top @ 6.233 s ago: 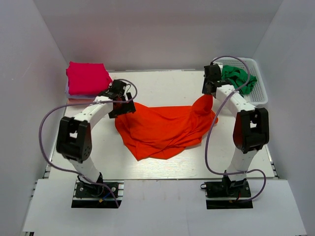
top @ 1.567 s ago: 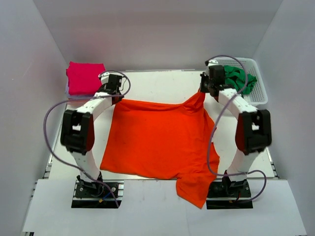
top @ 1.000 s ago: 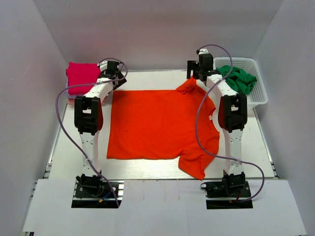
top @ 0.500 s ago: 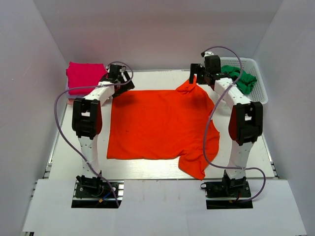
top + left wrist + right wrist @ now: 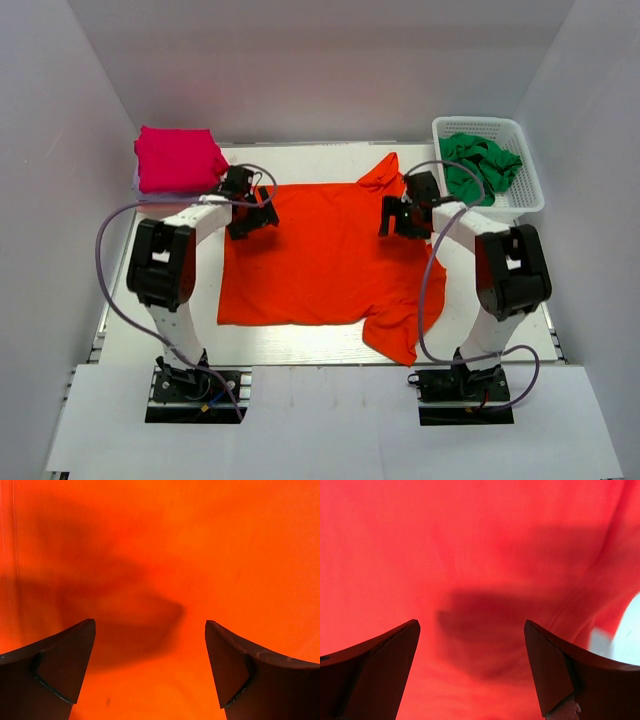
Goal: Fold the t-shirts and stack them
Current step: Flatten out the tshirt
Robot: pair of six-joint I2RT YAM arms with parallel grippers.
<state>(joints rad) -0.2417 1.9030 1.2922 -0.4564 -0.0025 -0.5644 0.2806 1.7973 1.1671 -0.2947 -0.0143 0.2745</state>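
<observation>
- Left wrist view: the left gripper [image 5: 150, 624] holds its two dark fingers [image 5: 60, 665] spread wide with nothing between them. Under the gap lies only the bright orange-red cloth t-shirt [image 5: 225, 540], smooth, with the gripper's shadow on it just ahead of the tips.
- Right wrist view: the right gripper [image 5: 471, 623] is likewise parted and holds nothing. The same shirt fills the view beneath it, with soft folds running toward the picture's right edge, where a sliver of the white table [image 5: 630, 625] shows.
- Whether either gripper's tips touch the cloth cannot be told.
- Top external view: the left gripper [image 5: 250, 213] hangs over the shirt's far left corner and the right gripper [image 5: 396, 215] over its far right part. The two are well apart, and the shirt's flat body lies between them and stretches back toward the arm bases.
- Just beyond the right gripper one sleeve is bunched up. Back toward that arm's base, the other sleeve trails to the table's near edge.
- Beyond and outward of the left gripper, a folded magenta cloth t-shirt [image 5: 178, 158] sits at the table's far left corner, apart from the orange-red one.
- Beyond and outward of the right gripper, a crumpled green cloth t-shirt [image 5: 480, 165] lies inside a white plastic mesh basket [image 5: 530, 200] at the far right corner.
</observation>
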